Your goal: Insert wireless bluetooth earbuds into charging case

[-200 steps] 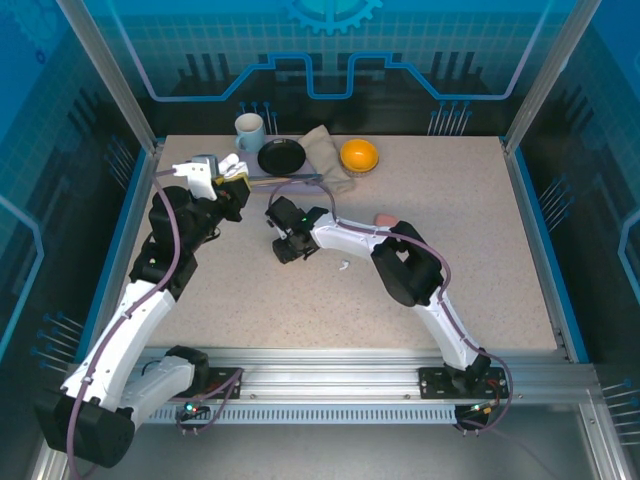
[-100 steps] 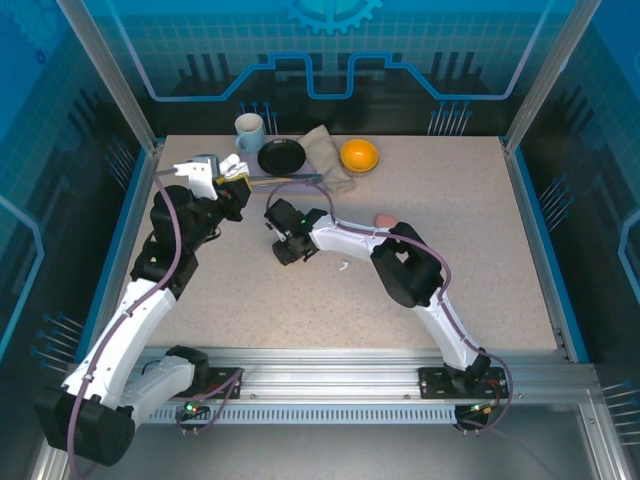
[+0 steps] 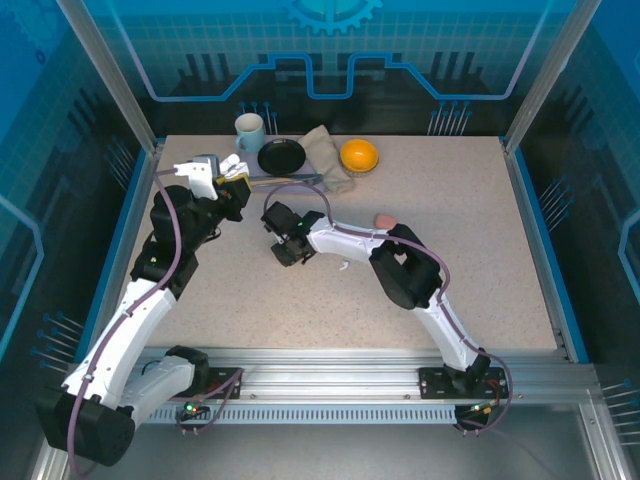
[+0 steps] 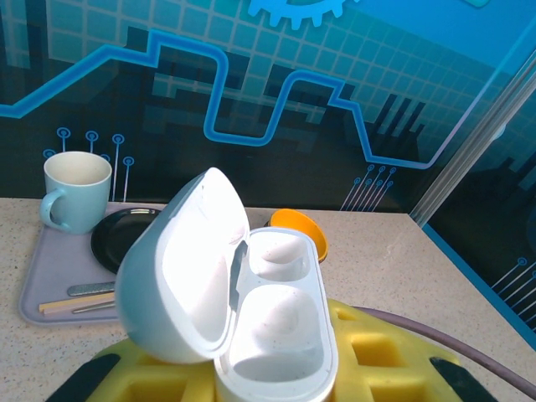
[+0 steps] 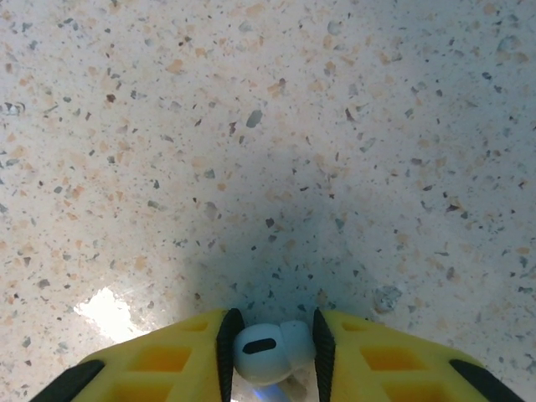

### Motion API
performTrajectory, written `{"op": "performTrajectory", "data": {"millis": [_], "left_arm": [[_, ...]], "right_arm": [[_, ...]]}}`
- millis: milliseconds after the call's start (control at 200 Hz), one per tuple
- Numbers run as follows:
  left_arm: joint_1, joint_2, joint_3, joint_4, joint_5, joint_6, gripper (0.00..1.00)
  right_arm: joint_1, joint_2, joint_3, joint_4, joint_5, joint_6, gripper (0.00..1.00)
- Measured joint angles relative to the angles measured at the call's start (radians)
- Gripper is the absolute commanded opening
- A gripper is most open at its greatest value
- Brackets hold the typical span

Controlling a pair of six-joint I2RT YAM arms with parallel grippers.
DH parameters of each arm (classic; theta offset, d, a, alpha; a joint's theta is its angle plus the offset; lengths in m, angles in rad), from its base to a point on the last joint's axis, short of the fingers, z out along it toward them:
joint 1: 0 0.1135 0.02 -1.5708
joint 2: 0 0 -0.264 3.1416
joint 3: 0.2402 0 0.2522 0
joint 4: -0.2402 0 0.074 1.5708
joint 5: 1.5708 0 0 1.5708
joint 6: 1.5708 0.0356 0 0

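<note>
My left gripper [image 3: 226, 181] is raised over the table's back left, shut on a white charging case [image 4: 280, 322]. The case's lid [image 4: 180, 268] stands open to the left. Both of its wells look empty. The case shows white above the left fingers [image 3: 229, 165] in the top view. My right gripper [image 3: 286, 243] points down at the tabletop left of centre. Its black pads press both sides of a white earbud [image 5: 266, 350], just above the speckled surface. A pink case [image 3: 383, 218] lies on the table behind the right arm.
Along the back edge stand a pale blue mug [image 3: 249, 130], a black plate [image 3: 281, 157] on a grey tray [image 4: 50, 280], a folded cloth [image 3: 322, 155] and an orange bowl [image 3: 359, 155]. The right half of the table is open.
The right gripper's jaws have narrowed onto the white earbud, and its wrist has shifted slightly left and toward the front. The left arm with the open case has stayed still.
</note>
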Motion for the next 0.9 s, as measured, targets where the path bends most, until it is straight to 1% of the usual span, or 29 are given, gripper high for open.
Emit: {"op": "performTrajectory", "data": {"millis": [30,275,470,640,900], "left_arm": [[0.000,0.000,0.000,0.000,0.000,0.000,0.00],[0.000,-0.005,0.000,0.000,0.000,0.000,0.00],[0.000,-0.021,0.000,0.000,0.008,0.001,0.00],[0.000,-0.040,-0.004,0.003,0.027,0.002,0.00],[0.000,-0.080,-0.086,0.040,0.096,0.005,0.00]], "right_arm": [[0.000,0.000,0.000,-0.004,0.002,0.002,0.29],[0.003,-0.004,-0.003,-0.008,0.006,0.035,0.26],[0.003,-0.049,-0.058,-0.010,0.028,0.074,0.25],[-0.001,-0.149,-0.152,0.000,0.051,0.115,0.24],[-0.041,-0.374,-0.344,0.056,0.080,0.182,0.24]]}}
